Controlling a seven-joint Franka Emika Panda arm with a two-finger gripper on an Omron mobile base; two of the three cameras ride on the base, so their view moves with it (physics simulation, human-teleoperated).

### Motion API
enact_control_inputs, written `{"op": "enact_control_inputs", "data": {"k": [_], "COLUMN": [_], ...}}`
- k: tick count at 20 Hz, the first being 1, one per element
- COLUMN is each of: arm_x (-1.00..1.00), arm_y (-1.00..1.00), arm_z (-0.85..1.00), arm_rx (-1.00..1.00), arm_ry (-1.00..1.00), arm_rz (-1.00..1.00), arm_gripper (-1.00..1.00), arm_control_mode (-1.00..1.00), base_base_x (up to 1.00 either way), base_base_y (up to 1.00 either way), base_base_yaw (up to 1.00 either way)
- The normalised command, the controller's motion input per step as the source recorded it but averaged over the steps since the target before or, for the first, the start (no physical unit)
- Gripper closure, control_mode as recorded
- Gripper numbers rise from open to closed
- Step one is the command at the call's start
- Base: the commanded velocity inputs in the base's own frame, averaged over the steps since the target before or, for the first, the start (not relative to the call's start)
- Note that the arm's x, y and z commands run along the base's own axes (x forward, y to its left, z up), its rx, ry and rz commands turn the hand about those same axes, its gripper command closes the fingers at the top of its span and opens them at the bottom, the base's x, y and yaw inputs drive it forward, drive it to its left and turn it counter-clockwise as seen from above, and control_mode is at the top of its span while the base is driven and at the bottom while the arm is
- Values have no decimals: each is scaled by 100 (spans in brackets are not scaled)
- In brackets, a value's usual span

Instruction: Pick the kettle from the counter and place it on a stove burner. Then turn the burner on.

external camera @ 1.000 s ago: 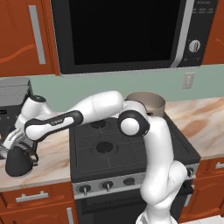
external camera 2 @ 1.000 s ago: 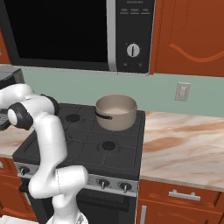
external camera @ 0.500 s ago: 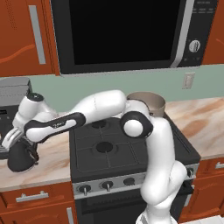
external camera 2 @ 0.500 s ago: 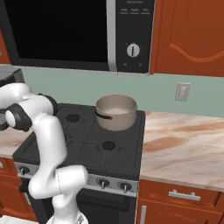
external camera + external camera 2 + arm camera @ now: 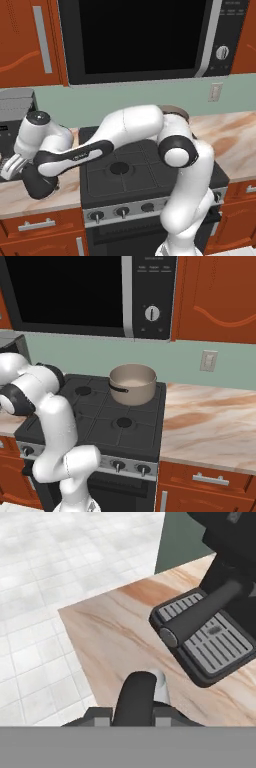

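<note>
One kettle, small and dark grey, sits at the end of the arm over the strip of tabletop left of the stove. It is near the front edge there, and whether its base touches the marble cannot be told. In the hand view its black loop handle rises right between the two dark tips of the pincer, which look clamped on it, with a pale bit of the kettle's top showing just beside the handle.

Beyond the kettle in the hand view, the veined tabletop runs up to a dark coffee machine, whose ribbed drip tray lies flat on the marble. Pale floor tiles spread past the tabletop's edge.

On the stove, a round black stove burner lies bare under the grates at the front, well apart from the kettle. A wide tan saucepan stands on a rear burner. A row of knobs lines the stove's front panel. A black microwave hangs above, between red-brown cabinets. To the right of the stove there is more tabletop, with a wall outlet above it.
</note>
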Motion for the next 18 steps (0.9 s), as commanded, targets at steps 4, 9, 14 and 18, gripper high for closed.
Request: {"op": "enact_control_inputs", "data": {"k": [4,9,14,18], "arm_x": [-82,-64,-5,0], "arm_y": [-68,-73,-11,-34], "arm_z": [52,58,4,2], "arm_rx": [0,0,1,1], "arm_ry": [-1,0,0,0], "arm_rz": [-13,-11,0,0], "arm_gripper": [100,100,100,100], "arm_control_mode": [-100,-100,-100,-100], "base_base_x": [0,0,0,0], "base_base_y": [0,0,0,0], "base_base_yaw": [0,0,0,0]}}
